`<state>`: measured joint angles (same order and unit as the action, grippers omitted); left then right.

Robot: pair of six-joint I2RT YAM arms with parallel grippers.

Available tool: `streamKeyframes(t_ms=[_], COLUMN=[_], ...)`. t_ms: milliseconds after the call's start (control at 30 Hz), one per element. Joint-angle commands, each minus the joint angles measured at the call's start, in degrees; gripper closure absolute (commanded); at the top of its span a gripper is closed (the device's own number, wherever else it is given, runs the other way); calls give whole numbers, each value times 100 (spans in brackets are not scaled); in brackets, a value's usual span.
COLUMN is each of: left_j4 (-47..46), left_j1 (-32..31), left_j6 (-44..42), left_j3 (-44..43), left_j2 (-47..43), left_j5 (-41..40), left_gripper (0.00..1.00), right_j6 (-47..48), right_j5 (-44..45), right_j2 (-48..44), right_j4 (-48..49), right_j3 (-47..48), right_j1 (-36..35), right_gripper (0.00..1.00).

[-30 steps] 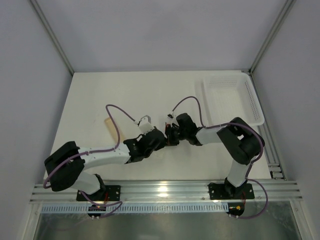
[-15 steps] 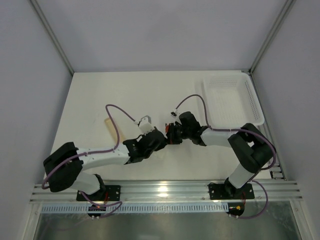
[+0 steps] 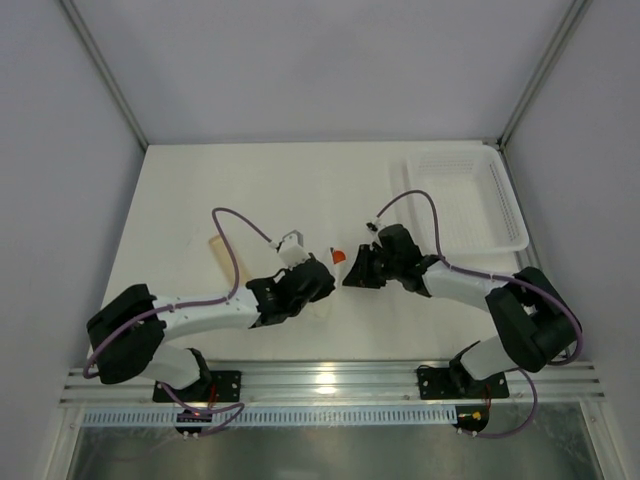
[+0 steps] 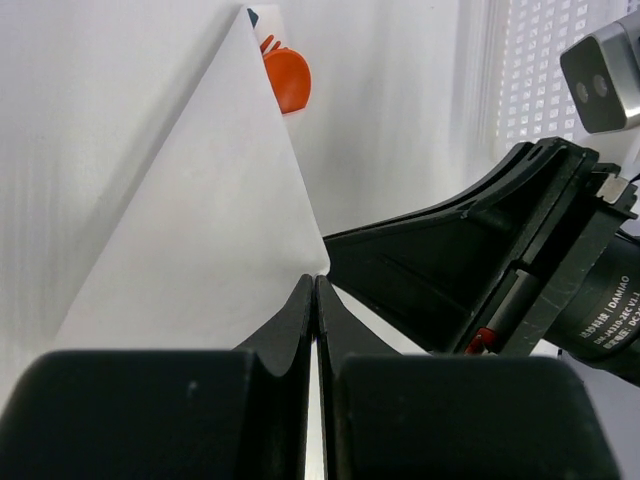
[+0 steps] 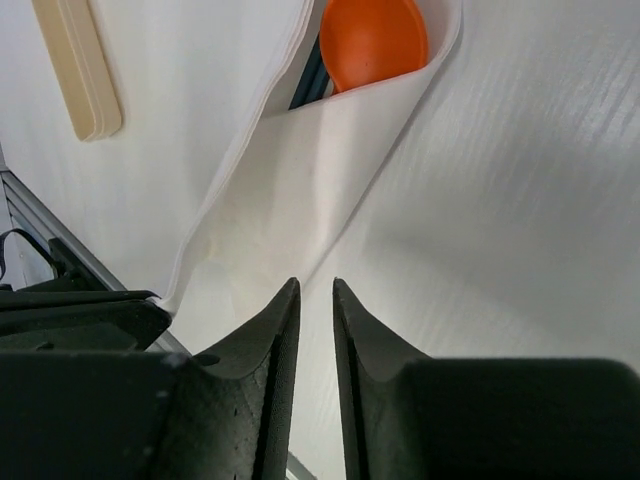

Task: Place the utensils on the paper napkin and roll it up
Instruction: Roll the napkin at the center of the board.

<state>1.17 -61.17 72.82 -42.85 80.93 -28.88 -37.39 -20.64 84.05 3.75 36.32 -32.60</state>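
The paper napkin (image 4: 220,220) lies folded into a long white wedge (image 5: 300,190). An orange utensil bowl (image 5: 372,40) pokes out of its far end (image 3: 338,257), with a dark piece tucked beside it. The tan stick (image 5: 75,65) lies bare on the table (image 3: 215,250), apart from the napkin. My left gripper (image 4: 315,285) is shut, its tips touching the napkin's near corner; whether paper is pinched does not show. My right gripper (image 5: 315,290) stands just off the napkin's edge, jaws slightly apart with nothing between them. The two grippers (image 3: 318,283) (image 3: 350,275) sit close together.
A white mesh basket (image 3: 500,190) stands at the back right, also seen in the left wrist view (image 4: 540,80). Purple cables (image 3: 235,235) loop over both arms. Metal frame posts rise at the table's back corners.
My right gripper has drawn back to the right, away from the left one, and its jaws have parted a little. The orange utensil end now shows. The left arm stays put.
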Motion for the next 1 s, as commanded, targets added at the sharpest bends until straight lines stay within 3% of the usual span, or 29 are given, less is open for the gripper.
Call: streamKeyframes(t_ms=[0, 133, 200, 700, 967], left_j4=[-11, 41, 146, 191, 138], left_j1=[-36, -36, -27, -36, -36], left_j6=[-154, -268, -285, -409, -479], left_j3=[-197, -276, -329, -417, -452], left_j2=[37, 107, 160, 275, 310], left_j5=[-144, -74, -38, 6, 58], left_gripper=[100, 100, 100, 100, 100], right_j6=[-102, -182, -111, -138, -269], right_j5=[17, -99, -89, 78, -1], right_j2=[-275, -302, -127, 155, 348], right_j4=[-85, -365, -951, -1982, -1913], right_j3=[16, 305, 690, 1650, 1686], right_j1=[131, 254, 254, 175, -62], right_gripper=[75, 62, 52, 48, 48])
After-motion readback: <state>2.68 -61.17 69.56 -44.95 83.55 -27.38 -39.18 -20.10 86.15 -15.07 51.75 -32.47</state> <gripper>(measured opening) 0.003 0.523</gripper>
